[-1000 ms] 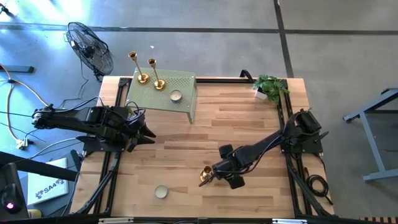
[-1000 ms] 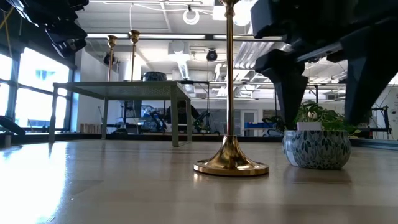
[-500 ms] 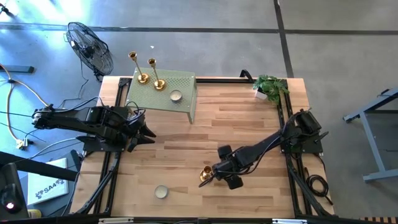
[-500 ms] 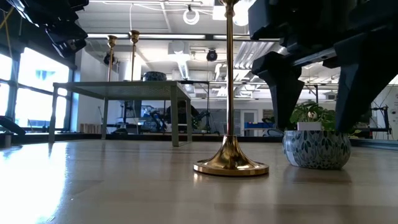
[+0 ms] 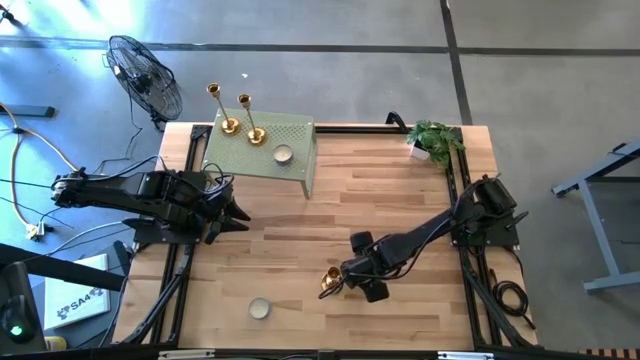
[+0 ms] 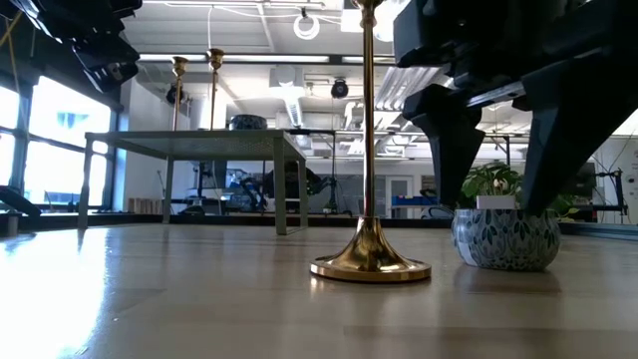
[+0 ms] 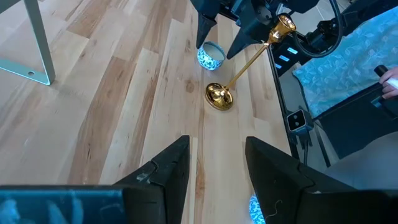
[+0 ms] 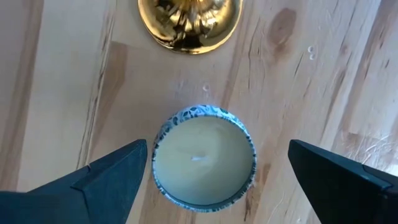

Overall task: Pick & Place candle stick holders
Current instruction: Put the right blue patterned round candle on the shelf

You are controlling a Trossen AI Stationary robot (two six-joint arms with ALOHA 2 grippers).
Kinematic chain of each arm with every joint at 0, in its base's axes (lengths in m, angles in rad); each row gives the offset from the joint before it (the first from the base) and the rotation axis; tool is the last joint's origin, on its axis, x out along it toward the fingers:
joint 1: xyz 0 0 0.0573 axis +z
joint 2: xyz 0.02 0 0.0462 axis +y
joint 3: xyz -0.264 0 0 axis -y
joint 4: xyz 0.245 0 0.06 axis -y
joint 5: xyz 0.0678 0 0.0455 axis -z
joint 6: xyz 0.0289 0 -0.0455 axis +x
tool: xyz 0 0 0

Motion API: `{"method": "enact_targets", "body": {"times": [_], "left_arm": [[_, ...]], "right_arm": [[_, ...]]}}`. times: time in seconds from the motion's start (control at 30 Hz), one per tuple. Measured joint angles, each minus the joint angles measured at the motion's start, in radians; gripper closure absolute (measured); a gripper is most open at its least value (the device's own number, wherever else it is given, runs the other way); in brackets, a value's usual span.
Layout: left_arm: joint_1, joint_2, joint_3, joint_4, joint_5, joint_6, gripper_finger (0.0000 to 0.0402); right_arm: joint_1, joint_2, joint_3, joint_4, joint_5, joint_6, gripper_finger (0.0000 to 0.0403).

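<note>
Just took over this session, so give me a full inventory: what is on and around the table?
Candle stick holders: three, gold; two on the raised stand, one standing on the table at the right gripper.
Raised stand: one, pale green, far left of the table.
Candles in patterned cups: three; one on the stand, one near the front edge, one under the right gripper.
Potted plant: one, green, far right corner.
Fan: one, black, on the floor.
Left gripper: open, waiting at the left edge.
Right gripper: open, above the candle.

Only legible text: "SA4", partly cut off, on a white sheet (image 5: 75,298) lying on the floor beside the bench's (image 5: 330,240) front left corner, high view. Rest of its print too small to read.
</note>
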Motion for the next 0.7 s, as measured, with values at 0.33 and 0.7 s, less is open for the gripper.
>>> {"method": "enact_targets", "body": {"times": [0.33, 0.7], "left_arm": [[0.0, 0.0, 0.0, 0.0, 0.001, 0.0, 0.0247], [0.0, 0.0, 0.0, 0.0, 0.001, 0.0, 0.0247]], "right_arm": [[0.0, -0.001, -0.047, 0.031, -0.024, 0.043, 0.0018], [0.0, -0.001, -0.051, 0.057, -0.04, 0.091, 0.0018]]}}
